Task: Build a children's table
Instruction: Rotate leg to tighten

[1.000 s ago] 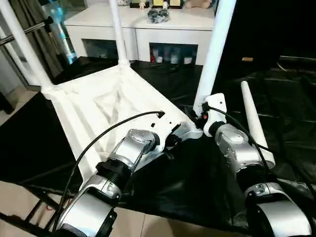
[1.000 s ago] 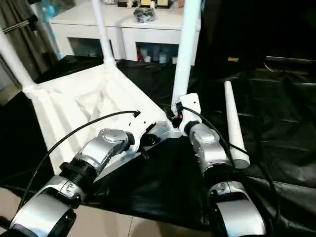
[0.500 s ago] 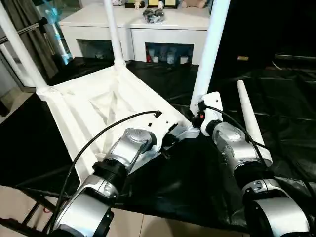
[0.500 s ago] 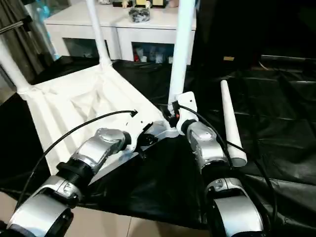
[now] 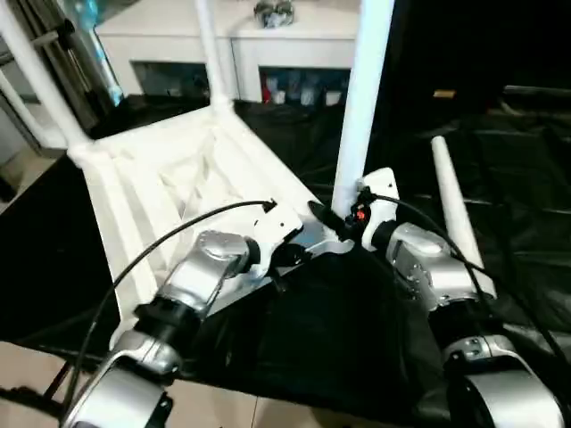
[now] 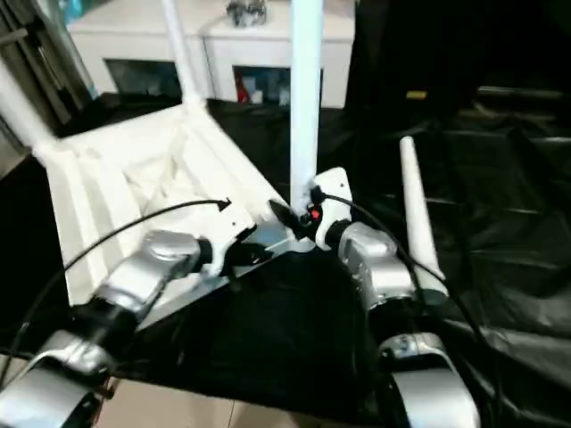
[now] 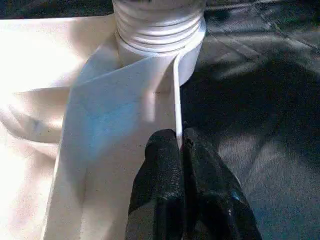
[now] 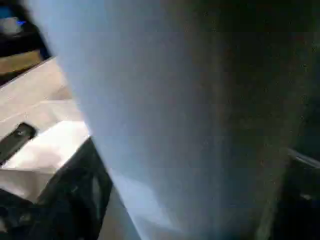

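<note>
The black sheet (image 5: 500, 160) spreads across the right and lower parts of the head views, covering the work surface. On it, left of centre, lies the white tabletop (image 5: 169, 187), underside up, ribs showing. Three legs stand up from its corner sockets: one at the far left (image 5: 40, 85), one at the top centre (image 5: 211, 53), and the near leg (image 5: 361, 98) rising just right of centre. The fourth leg (image 5: 451, 205) lies loose on the sheet at centre right, beside the right forearm. Across the top runs a white cabinet (image 5: 250, 45).

Down to the arms now. The left gripper (image 7: 181, 145) sits at the near edge of the tabletop, its two black fingers (image 7: 160, 165) pinched tight on the thin upright rim just below the ribbed socket (image 7: 159, 25). The right gripper (image 5: 335, 221) is at the foot of the near leg, one black finger (image 5: 323, 217) jutting out to the left of the leg; how wide it stands, I cannot tell.
</note>
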